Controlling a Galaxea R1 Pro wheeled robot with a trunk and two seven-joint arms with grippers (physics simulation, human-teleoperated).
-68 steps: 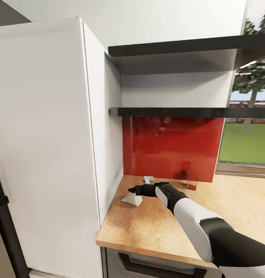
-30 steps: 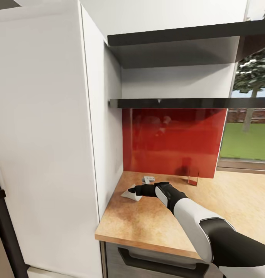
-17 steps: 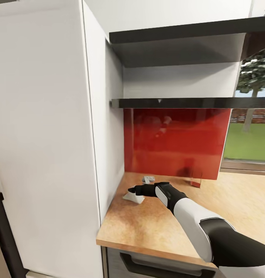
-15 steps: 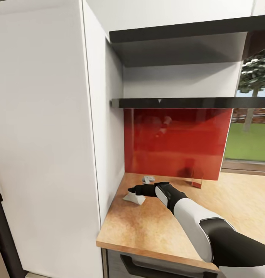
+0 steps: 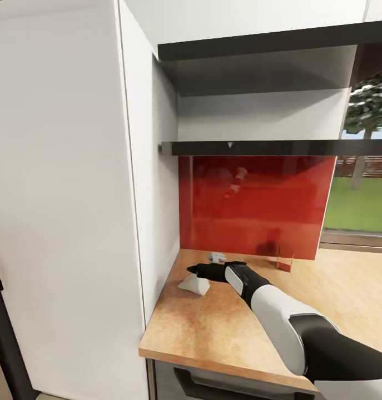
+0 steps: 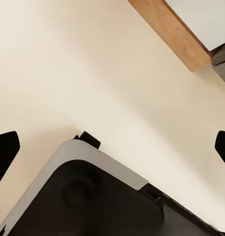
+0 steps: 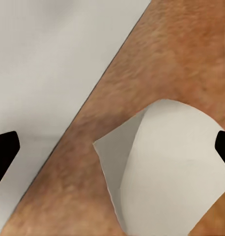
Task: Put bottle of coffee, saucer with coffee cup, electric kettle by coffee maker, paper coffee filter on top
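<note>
Two right fingers (image 7: 5, 147) spread beside paper coffee filter (image 7: 166, 167); countertop (image 5: 224, 328) beneath.

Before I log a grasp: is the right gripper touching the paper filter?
Apart. In the right wrist view the right gripper stands wide open, its fingertips at the picture's edges, with countertop showing between one fingertip and the paper filter.
</note>
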